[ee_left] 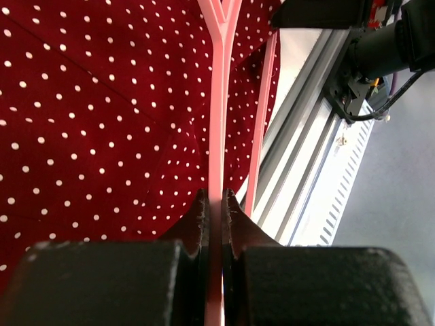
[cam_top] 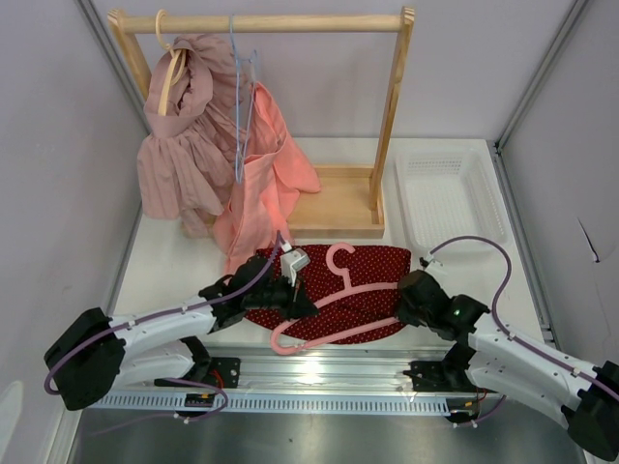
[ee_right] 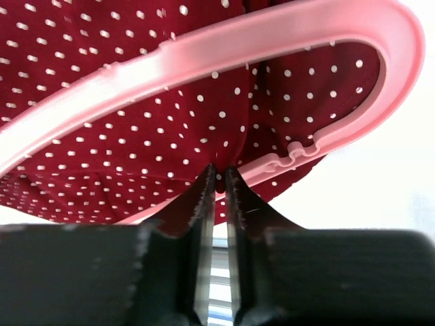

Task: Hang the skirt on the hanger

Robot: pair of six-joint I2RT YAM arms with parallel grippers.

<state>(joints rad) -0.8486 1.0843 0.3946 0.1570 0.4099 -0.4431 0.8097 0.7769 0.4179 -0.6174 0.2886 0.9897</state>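
Note:
The dark red polka-dot skirt (cam_top: 372,263) lies on the table near the front edge. The pink hanger (cam_top: 340,295) lies across it, hook (cam_top: 338,257) pointing to the back. My left gripper (cam_top: 298,295) is shut on the hanger's upper bar (ee_left: 217,136), with the skirt (ee_left: 102,122) beneath. My right gripper (cam_top: 404,300) is shut on a pinch of skirt fabric (ee_right: 231,146) at the hanger's right end (ee_right: 380,41), between its two bars.
A wooden rack (cam_top: 280,21) at the back holds a mauve ruffled garment (cam_top: 184,135) on a wooden hanger and a salmon garment (cam_top: 271,174) on a blue wire hanger (cam_top: 242,97). A white basket (cam_top: 450,198) stands at the right. A metal rail (cam_top: 319,372) runs along the front.

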